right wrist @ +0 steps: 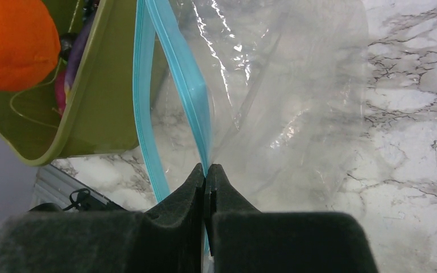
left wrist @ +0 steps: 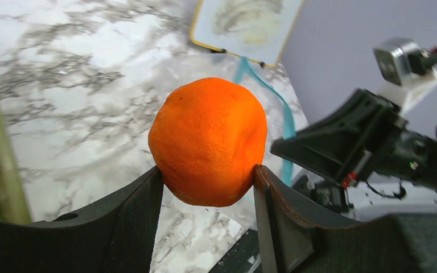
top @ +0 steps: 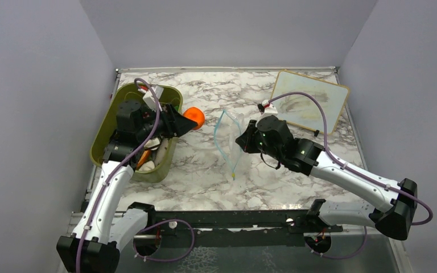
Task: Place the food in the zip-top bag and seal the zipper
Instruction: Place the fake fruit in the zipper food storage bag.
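Observation:
My left gripper (top: 191,121) is shut on a round orange food piece (top: 194,116) and holds it above the table, just right of the olive-green tub (top: 103,133). In the left wrist view the orange (left wrist: 207,139) sits between both fingers (left wrist: 139,210). My right gripper (top: 240,138) is shut on one side of the teal zipper (right wrist: 185,85) of the clear zip-top bag (top: 227,133), holding its mouth open and lifted. The other zipper strip (right wrist: 143,91) hangs apart to the left. The bag (right wrist: 284,102) looks empty. More food (top: 151,156) lies in the tub.
A framed whiteboard (top: 310,100) lies at the back right. Walls close in the table on three sides. The tub (right wrist: 99,96) stands at the left edge, close to the bag's mouth.

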Motion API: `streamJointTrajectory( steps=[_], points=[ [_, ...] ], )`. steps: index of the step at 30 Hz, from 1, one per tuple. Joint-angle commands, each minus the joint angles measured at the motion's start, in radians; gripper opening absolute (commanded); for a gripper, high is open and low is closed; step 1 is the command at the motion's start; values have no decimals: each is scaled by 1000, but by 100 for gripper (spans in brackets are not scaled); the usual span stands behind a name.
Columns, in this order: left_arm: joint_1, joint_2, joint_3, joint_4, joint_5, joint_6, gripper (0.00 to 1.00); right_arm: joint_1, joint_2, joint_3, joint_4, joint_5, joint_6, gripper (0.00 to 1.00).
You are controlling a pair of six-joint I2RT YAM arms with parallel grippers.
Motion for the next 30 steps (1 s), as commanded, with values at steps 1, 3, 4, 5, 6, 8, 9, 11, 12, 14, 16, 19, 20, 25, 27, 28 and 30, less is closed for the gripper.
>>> streamJointTrajectory(
  steps=[1, 3, 4, 5, 6, 8, 9, 11, 12, 14, 16, 19, 20, 25, 27, 28, 30],
  points=[
    [-65, -36, -46, 173, 177, -45, 33, 2, 2, 19, 76, -45, 7, 1],
    [-104, -42, -75, 231, 184, -80, 33, 2, 0, 11, 90, -65, 9, 1],
    [-123, -45, -91, 260, 183, -100, 33, 2, -2, 6, 100, -78, 7, 1],
    [-140, -45, -106, 285, 177, -116, 33, 2, -8, 2, 111, -87, 5, 1],
    [-156, -44, -120, 307, 173, -129, 33, 2, -14, -5, 121, -94, 4, 1],
    [-181, -34, -141, 350, 173, -155, 33, 2, -30, -19, 148, -104, 2, 1],
    [-191, -28, -150, 371, 176, -167, 33, 2, -38, -26, 163, -108, -1, 1],
    [-207, -16, -171, 416, 185, -193, 33, 2, -46, -35, 181, -112, -10, 1],
    [-212, -9, -180, 433, 185, -204, 33, 2, -48, -35, 181, -114, -13, 2],
    [-221, 3, -196, 460, 186, -216, 32, 2, -44, -33, 174, -117, -18, 2],
    [-226, 13, -207, 478, 182, -222, 32, 2, -40, -34, 168, -122, -19, 1],
    [-232, 24, -220, 495, 180, -228, 32, 2, -46, -47, 179, -131, -25, 2],
    [-233, 30, -224, 514, 188, -245, 32, 2, -46, -52, 184, -132, -28, 2],
    [-244, 27, -230, 571, 198, -309, 31, 1, -34, -62, 181, -105, -40, 1],
    [-249, 21, -224, 572, 196, -311, 31, 2, -22, -60, 172, -93, -41, 1],
    [-252, 19, -222, 571, 194, -312, 31, 1, -18, -57, 167, -92, -41, 1],
    [-255, 18, -222, 574, 193, -314, 32, 2, -14, -57, 171, -98, -42, 1]
  ],
)
